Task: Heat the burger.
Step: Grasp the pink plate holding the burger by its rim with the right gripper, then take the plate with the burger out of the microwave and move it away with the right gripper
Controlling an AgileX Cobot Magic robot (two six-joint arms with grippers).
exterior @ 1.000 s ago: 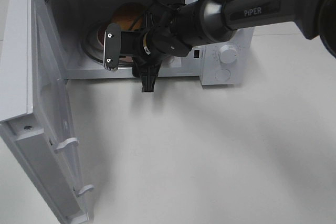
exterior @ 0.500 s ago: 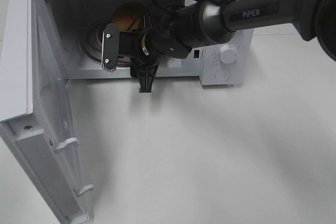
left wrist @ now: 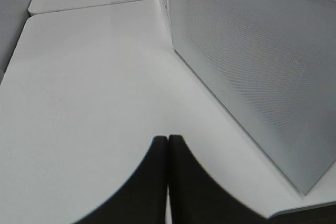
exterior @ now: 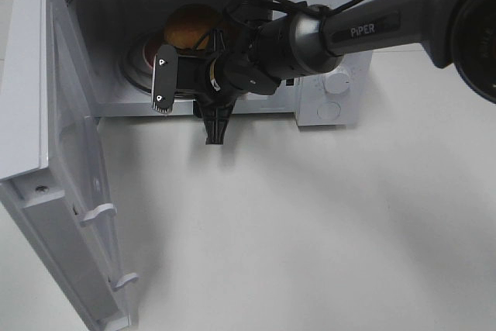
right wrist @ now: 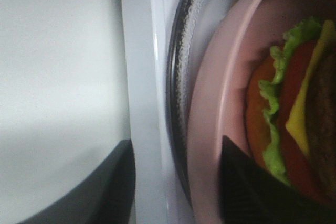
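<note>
Start from the far left: leave the microwave door (exterior: pixel 62 137) swung wide until the arm is out of the cavity. Note the left gripper (left wrist: pixel 168 182), fingers pressed together, holding nothing, low over the table just beside the perforated outer face of the open microwave (exterior: pixel 333 125) door; no need to move it yet.

Look next inside the cavity: find the burger (exterior: pixel 190 27) sitting on the pink plate (right wrist: pixel 220 103), and the plate resting on the glass turntable (exterior: pixel 132 67). Judge the placing done, probably, with closing and starting not yet done.

Check then the right gripper (exterior: pixel 190 102) at the mouth of the cavity: fingers spread, pinching nothing, one over the plate close to the lettuce, the other outside the front sill. Draw straight back and a little up, with the fingers apart, to avoid hooking the plate rim or dragging it off centre. Avoid any sideways swing near the sill.

Only after that, push the door shut, and at the right turn the upper knob (exterior: pixel 337 81) for the time.
</note>
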